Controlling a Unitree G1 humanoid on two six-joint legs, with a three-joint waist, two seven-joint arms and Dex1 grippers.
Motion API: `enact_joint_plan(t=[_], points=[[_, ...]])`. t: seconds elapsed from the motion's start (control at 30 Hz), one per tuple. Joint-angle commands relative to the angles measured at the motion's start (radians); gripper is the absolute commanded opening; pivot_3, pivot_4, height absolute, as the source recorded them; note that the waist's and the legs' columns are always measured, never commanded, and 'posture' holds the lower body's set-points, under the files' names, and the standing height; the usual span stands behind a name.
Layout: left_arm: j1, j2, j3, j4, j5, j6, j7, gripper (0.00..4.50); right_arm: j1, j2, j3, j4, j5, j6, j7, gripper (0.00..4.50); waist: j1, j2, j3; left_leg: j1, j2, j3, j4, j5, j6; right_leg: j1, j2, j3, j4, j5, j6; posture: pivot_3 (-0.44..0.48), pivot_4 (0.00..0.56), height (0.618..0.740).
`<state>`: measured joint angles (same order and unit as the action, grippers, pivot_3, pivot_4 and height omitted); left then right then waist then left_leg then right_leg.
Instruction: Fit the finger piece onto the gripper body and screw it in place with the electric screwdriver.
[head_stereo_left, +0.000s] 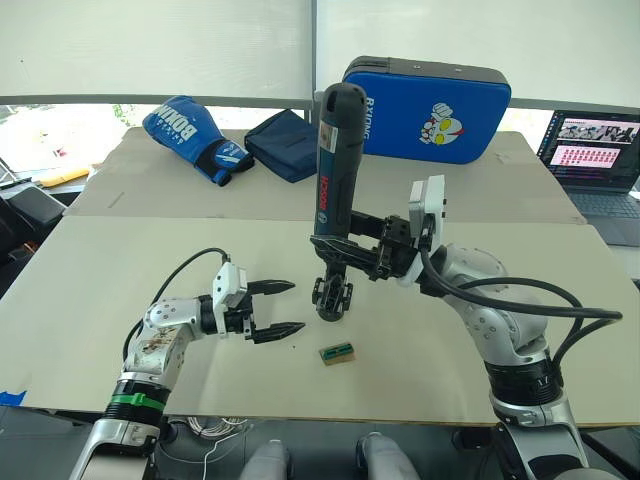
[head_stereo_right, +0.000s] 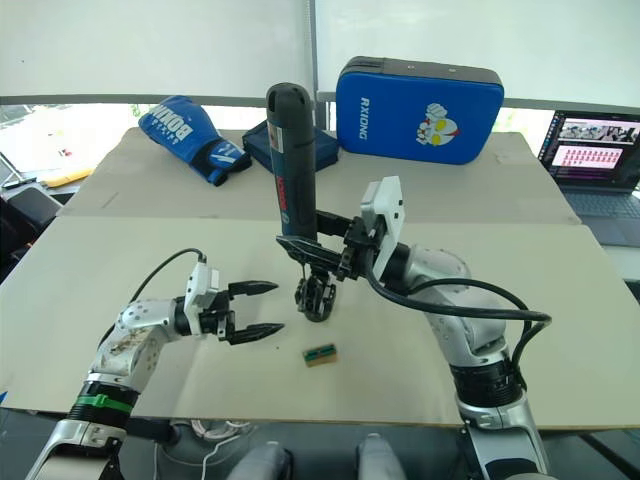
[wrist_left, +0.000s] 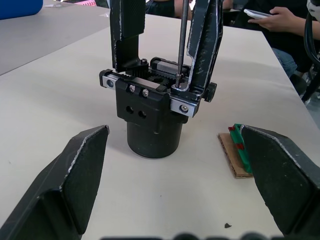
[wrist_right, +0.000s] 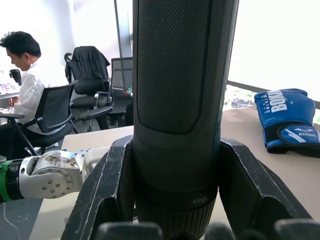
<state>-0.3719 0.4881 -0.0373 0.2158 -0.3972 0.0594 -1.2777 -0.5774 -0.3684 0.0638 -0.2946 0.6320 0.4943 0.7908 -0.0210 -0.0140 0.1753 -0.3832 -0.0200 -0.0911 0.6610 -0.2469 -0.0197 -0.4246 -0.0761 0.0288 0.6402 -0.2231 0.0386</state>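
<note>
It is bright here. Daylight comes in through the white window blinds (head_stereo_left: 150, 45) behind my table (head_stereo_left: 120, 270), and they glare. Shadows are soft and pale. Close up, my claw's black fingers (wrist_left: 75, 185) look a bit fuzzy.

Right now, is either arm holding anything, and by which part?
The right gripper holds the screwdriver upright by its lower barrel, near the bit end. The left gripper is open, holding nothing.

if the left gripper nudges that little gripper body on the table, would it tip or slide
The gripper body would probably slide rather than roll, since it stands on a flat round base. It looks top-heavy, with fingers rising above, so a high push might tip it. The electric screwdriver bit resting in it, held by the right gripper, likely steadies it.
</note>
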Motion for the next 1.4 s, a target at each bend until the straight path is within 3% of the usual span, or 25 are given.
enact_joint_plan(t=[0.03, 1.4], points=[[0.006, -0.007, 0.001, -0.008, 0.001, -0.027, 0.001, 4.5, -0.003, 0.004, -0.012, -0.041, 0.003, -0.028, 0.006, 1.93, 0.0, 0.0, 0.0, 0.0, 0.0, 0.0, 0.0, 0.0, 0.0, 0.0, 0.0, 0.0, 0.0, 0.0, 0.0, 0.0, 0.15, 0.74], [-0.155, -0.22, -0.11, 0.31, 0.192, -0.191, 0.136, 4.5, 0.004, 0.019, 0.0, -0.039, -0.036, -0.039, 0.014, 1.93, 0.002, 0.0, 0.0, 0.001, -0.001, 0.0, 0.001, 0.0, 0.0, 0.001, 0.0, 0.0, 0.001, 0.0, 0.0, 0.0, 0.15, 0.74]])
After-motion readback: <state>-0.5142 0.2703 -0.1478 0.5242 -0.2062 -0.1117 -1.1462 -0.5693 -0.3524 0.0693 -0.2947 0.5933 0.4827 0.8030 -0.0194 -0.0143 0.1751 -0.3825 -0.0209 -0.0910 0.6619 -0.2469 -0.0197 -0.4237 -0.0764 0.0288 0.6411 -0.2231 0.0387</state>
